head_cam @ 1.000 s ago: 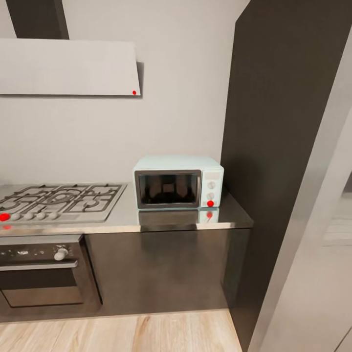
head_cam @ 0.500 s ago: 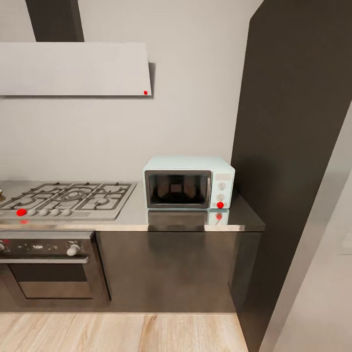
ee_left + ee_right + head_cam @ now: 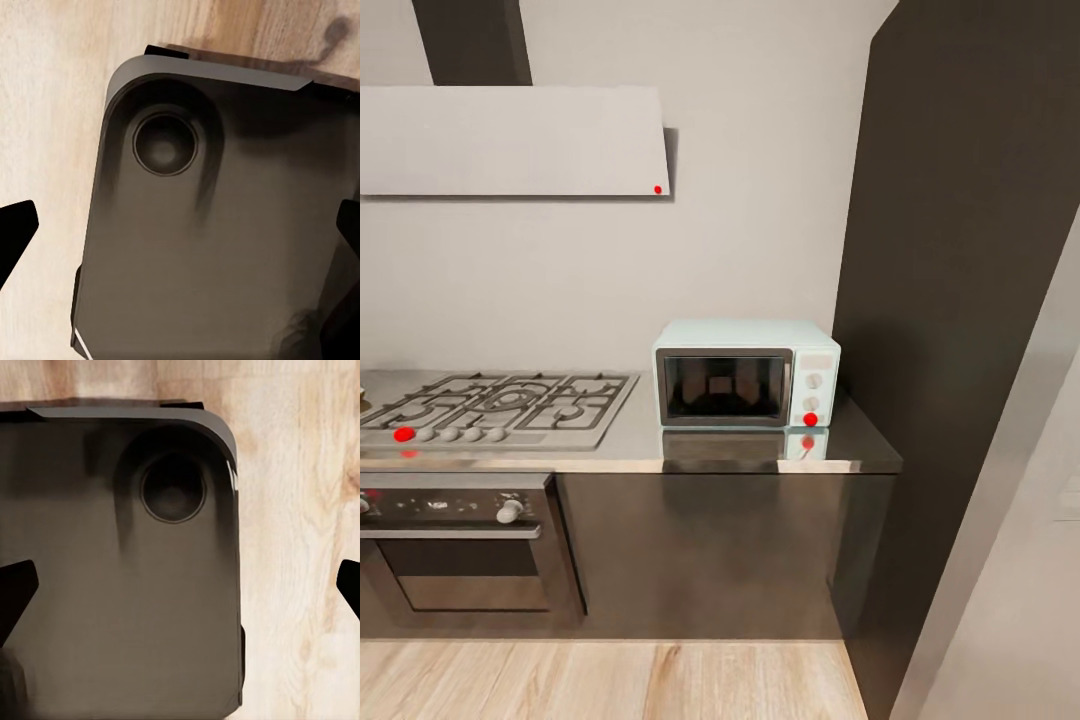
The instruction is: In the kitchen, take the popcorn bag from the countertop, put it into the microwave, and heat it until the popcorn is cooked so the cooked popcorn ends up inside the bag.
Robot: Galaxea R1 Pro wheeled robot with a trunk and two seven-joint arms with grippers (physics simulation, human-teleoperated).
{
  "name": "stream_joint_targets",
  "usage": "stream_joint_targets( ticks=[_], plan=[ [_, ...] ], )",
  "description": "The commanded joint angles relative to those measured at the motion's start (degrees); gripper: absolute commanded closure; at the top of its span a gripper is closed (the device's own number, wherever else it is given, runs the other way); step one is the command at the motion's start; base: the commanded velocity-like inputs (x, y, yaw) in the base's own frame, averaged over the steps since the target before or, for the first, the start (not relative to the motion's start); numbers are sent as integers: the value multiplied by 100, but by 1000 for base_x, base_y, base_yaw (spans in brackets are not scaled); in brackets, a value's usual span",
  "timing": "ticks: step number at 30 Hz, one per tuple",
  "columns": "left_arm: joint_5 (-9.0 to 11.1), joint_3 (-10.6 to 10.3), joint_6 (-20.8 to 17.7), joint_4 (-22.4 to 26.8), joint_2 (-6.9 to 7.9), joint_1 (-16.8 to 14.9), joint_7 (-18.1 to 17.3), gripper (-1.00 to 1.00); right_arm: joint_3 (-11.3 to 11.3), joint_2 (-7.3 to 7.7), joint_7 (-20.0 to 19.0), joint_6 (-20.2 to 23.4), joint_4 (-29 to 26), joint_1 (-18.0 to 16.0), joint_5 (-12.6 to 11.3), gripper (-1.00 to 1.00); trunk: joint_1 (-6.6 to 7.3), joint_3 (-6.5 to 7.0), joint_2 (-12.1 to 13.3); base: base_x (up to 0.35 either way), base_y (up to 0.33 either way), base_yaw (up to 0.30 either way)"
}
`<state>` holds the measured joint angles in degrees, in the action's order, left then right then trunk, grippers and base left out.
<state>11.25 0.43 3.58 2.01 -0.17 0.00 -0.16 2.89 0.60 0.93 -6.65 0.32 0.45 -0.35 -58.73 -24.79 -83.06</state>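
Mint-blue microwave [image 3: 746, 374] — door shut — on glossy grey countertop [image 3: 740, 452].

Microwave [image 3: 746, 374] hemmed by dark panel [image 3: 960, 300].

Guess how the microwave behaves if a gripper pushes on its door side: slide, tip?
The microwave is boxy and wider than tall, so tipping seems unlikely. The countertop looks glossy, so it may slide back on a hard push. Likely heavy for one gripper.

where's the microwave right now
In the head view the microwave sits with its door shut at the right end of the countertop, to the right of the gas hob and beside the tall dark cabinet.
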Motion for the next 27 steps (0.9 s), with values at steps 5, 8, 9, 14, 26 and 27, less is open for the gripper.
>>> stream_joint_targets(
  ticks=[5,8,9,14,26,27],
  plan=[
    [35,1,12,1,-1,0,-2,-100,28,-1,5,-13,4,-1,-12,-100,0,-4,-2,0,0,0],
    [35,1,11,1,-1,-1,-2,-100,27,13,4,-12,4,-1,-10,-100,0,-4,-2,0,0,0],
    [36,1,11,1,-1,-1,-2,-100,22,17,4,-15,4,1,-7,-100,0,-4,-2,0,0,0],
    [36,-8,1,1,1,-2,-6,-100,22,-2,-38,-23,-340,-1,108,-100,0,-4,-2,1,0,0],
    [27,-16,-4,1,5,-1,-54,-100,21,-22,-36,-21,-655,-1,306,-100,0,-4,-2,241,0,0],
    [27,-16,-5,1,6,0,-54,-100,23,-23,-34,-21,-679,-1,310,-100,0,-4,-2,277,0,0]
  ],
)
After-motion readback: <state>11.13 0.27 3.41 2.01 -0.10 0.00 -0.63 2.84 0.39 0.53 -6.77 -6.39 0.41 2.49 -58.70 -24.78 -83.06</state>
